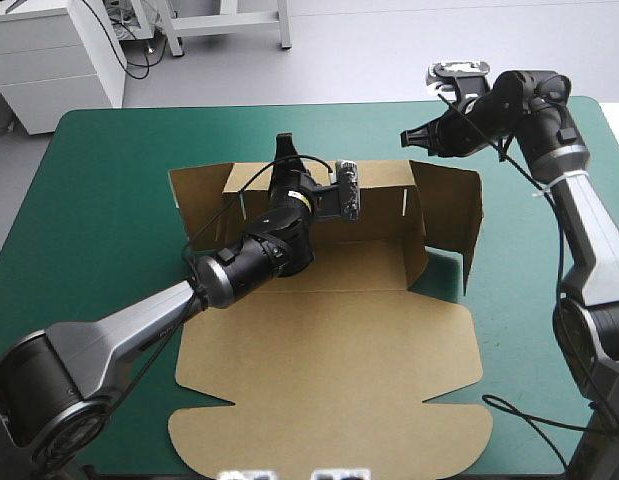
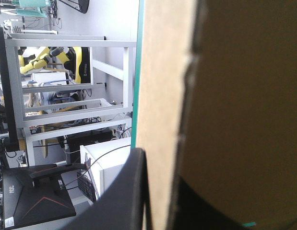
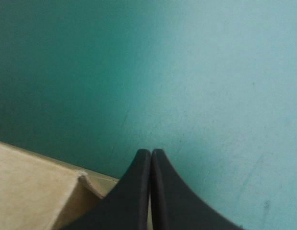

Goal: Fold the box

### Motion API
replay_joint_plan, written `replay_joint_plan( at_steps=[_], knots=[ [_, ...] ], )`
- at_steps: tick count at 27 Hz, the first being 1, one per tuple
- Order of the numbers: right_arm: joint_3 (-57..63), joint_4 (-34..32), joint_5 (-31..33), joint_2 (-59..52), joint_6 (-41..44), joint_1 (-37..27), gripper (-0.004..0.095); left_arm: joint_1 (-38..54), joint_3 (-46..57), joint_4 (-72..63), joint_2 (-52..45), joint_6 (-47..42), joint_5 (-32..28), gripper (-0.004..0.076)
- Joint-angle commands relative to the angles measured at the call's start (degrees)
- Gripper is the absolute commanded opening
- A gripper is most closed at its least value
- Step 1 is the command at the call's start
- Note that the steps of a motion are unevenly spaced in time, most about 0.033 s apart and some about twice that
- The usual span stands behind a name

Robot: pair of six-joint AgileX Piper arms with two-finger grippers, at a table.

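Box [image 1: 329, 320]: a cut sheet of matte brown board is lying mid-table [image 1: 109, 200], its long axis running from the near edge to the far edge.
Shape: the back wall [image 1: 384, 200] is standing up along the far side and a side wall is rising at each end. The wide lid [image 1: 329, 410] is lying flat toward you, notched at its corners.
Left hand [image 1: 286, 150]: you are gripping the back wall's top edge, left of its middle. In the wrist view the black fingers [image 2: 124, 191] are pressing the board from both sides, all but closed on it.
Right hand [image 1: 414, 138]: it is clenched on nothing, the fingers meeting in one point. It is hovering just past the far corner where the back wall meets the right side wall [image 1: 449, 210], with bare teal-green cover ahead and a corner of board beside it.
Key relation: the right side wall is lying just beside the right hand, toward the near edge. That hand is the nearer of the two, since the left is occupied with the back wall.
Step, as judged: you are probably bracing the back wall so that the right side can be pushed in and tucked.
Materials: the board is looking stiff and creased along its folds, with two thin slits in the back wall. The cover is looking smooth, so the sheet may be sliding if pushed unbraced.
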Motion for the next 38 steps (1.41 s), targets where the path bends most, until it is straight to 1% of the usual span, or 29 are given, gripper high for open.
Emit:
replay_joint_plan(
  at_steps=[1, 5, 7, 9, 13, 15, 21, 23, 24, 27, 30, 33, 34, 35, 36, 37, 38],
  knots=[
    [-2.0, 0.2, 0.5, -0.9, 0.6, -0.3, -0.0014, 0.0, 0.0, -3.4, -1.7, -1.6, 3.4, -0.0008],
    [-2.0, 0.0, 4.3, 0.0, 0.6, -0.3, -0.0014, 0.0, 0.0, -3.4, -1.7, -1.6, 3.3, -0.0008],
    [-2.0, -1.3, 6.3, 0.0, 0.6, -0.3, -0.0014, 0.0, 0.0, -3.4, -1.7, -1.6, 3.2, -0.0008],
    [-1.8, -1.5, 6.3, -0.4, 1.5, -0.3, -0.0014, 0.0, 0.0, -3.4, -1.7, -1.6, 3.0, -0.0008],
    [-1.2, 2.5, 6.3, -1.8, 1.0, -0.3, -0.0014, 0.0, 0.0, -3.4, -1.7, -1.6, 3.2, -0.0008],
    [-0.4, 3.3, 6.3, -2.6, 0.4, -0.3, -0.0014, 0.0, 0.0, -3.2, -1.7, -1.6, 3.2, -0.0008],
    [6.9, 4.6, 6.3, -5.2, -1.7, -0.3, -0.0014, 0.0, 0.0, -3.2, -1.7, -1.6, 3.3, -0.0008],
    [9.8, 4.6, 5.2, -6.8, -2.9, -0.3, -0.0014, 0.0, 0.0, -3.4, -1.7, -1.6, 3.3, -0.0008],
    [13.0, 4.6, 2.4, -8.9, -3.2, -0.3, -0.0014, 0.0, 0.0, -3.5, -1.7, -1.6, 3.4, -0.0008],
    [18.9, 6.0, -2.4, -12.7, -4.2, -0.3, -0.0014, 0.0, 0.0, -3.6, -1.7, -1.6, 3.5, -0.0008],
    [26.4, 10.4, -8.3, -16.6, -8.3, -0.3, -0.0014, 0.0, 0.0, -3.6, -1.6, -1.6, 3.6, -0.0008],
    [34.9, 14.0, -16.1, -21.0, -13.1, -0.3, -0.0014, 0.0, 0.0, -3.6, -1.6, -1.6, 3.6, -0.0008],
    [40.3, 16.2, -21.2, -24.4, -16.3, -0.3, -0.0014, 0.0, 0.0, -3.7, -1.6, -1.6, 3.6, -0.0008],
    [42.4, 17.3, -23.1, -26.1, -18.2, -0.3, -0.0014, 0.0, 0.0, -3.7, -1.6, -1.6, 3.6, -0.0008],
    [47.5, 20.7, -27.0, -29.3, -24.0, -0.3, -0.0014, 0.0, 0.0, -3.7, -1.6, -1.6, 3.6, -0.0008],
    [49.5, 23.0, -28.5, -30.4, -27.3, -0.3, -0.0014, 0.0, 0.0, -3.7, -1.6, -1.6, 3.6, -0.0008],
    [54.4, 28.1, -32.2, -32.9, -34.6, -0.3, -0.0014, 0.0, 0.0, -4.3, -1.6, -1.6, 3.6, -0.0008]
  ],
)
